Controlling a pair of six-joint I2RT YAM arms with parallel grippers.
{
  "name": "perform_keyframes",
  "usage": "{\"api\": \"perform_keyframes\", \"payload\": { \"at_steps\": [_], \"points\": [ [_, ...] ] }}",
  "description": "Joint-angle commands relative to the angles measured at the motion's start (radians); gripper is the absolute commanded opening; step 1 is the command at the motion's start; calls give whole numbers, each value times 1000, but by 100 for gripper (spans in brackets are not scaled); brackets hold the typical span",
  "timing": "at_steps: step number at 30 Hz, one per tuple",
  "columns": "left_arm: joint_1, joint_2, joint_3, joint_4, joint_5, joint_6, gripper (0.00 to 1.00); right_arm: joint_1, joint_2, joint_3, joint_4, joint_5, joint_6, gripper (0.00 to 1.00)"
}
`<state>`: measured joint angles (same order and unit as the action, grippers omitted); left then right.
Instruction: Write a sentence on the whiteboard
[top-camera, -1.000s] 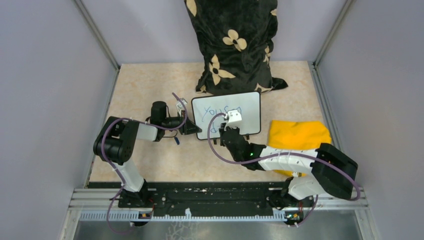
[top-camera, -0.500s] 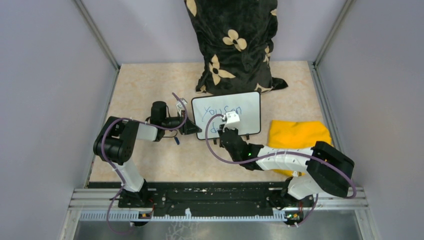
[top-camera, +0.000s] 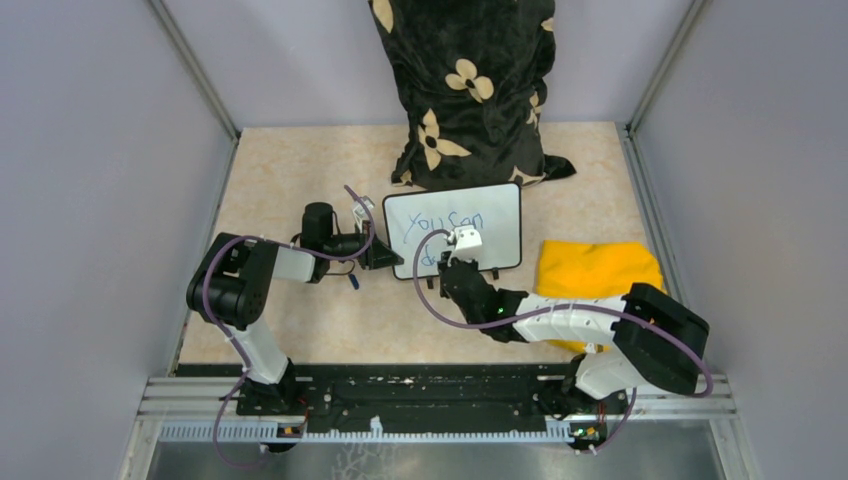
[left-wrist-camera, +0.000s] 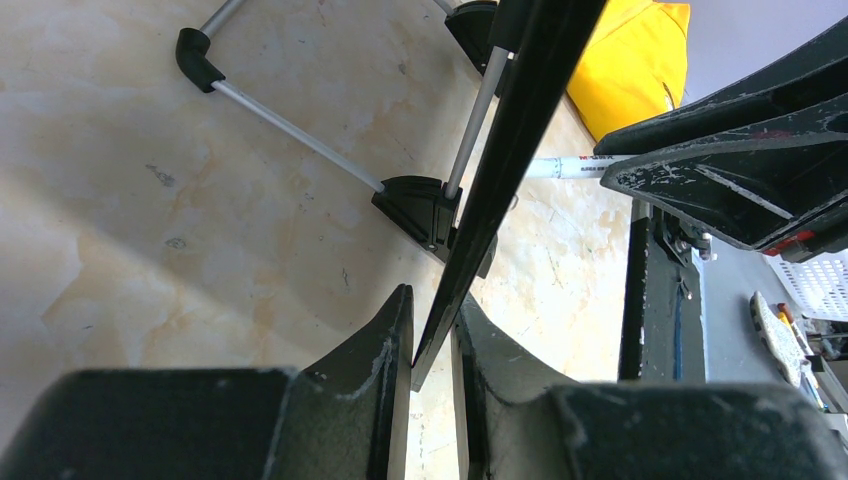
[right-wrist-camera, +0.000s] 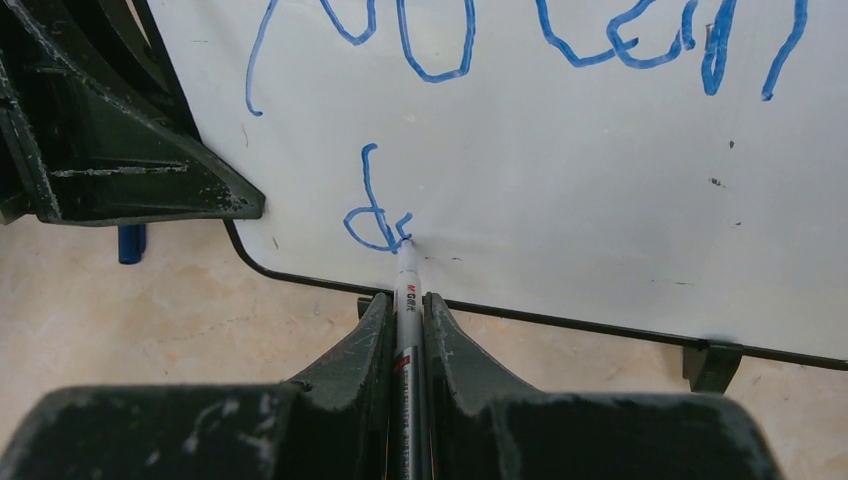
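Note:
The whiteboard stands tilted on its black feet at mid-table. The sentence in blue marker reads "You can" on the top line, with a "d" started below it. My left gripper is shut on the board's left edge; the thin black frame sits between its fingertips. My right gripper is shut on a white marker, whose tip touches the board just right of the "d". From above, the right gripper is at the board's lower left.
A black pillow with cream flowers stands behind the board. A yellow cloth lies to its right, partly under the right arm. The blue marker cap lies on the table under the left gripper. Grey walls enclose the table.
The right gripper has shifted slightly down along the board with the marker, uncovering more of "can" on the top line. The left arm and the board have not moved.

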<state>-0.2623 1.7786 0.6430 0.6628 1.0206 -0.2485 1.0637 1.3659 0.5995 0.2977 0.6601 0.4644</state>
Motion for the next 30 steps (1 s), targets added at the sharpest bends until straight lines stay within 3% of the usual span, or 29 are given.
{"api": "perform_keyframes", "payload": {
  "at_steps": [1, 30],
  "points": [
    [-3, 13, 19, -14, -16, 32, 25, -7, -34, -28, -9, 33, 20, 0],
    [-3, 19, 20, -18, -16, 34, 25, -39, -68, 12, -7, 47, -51, 0]
  ]
}}
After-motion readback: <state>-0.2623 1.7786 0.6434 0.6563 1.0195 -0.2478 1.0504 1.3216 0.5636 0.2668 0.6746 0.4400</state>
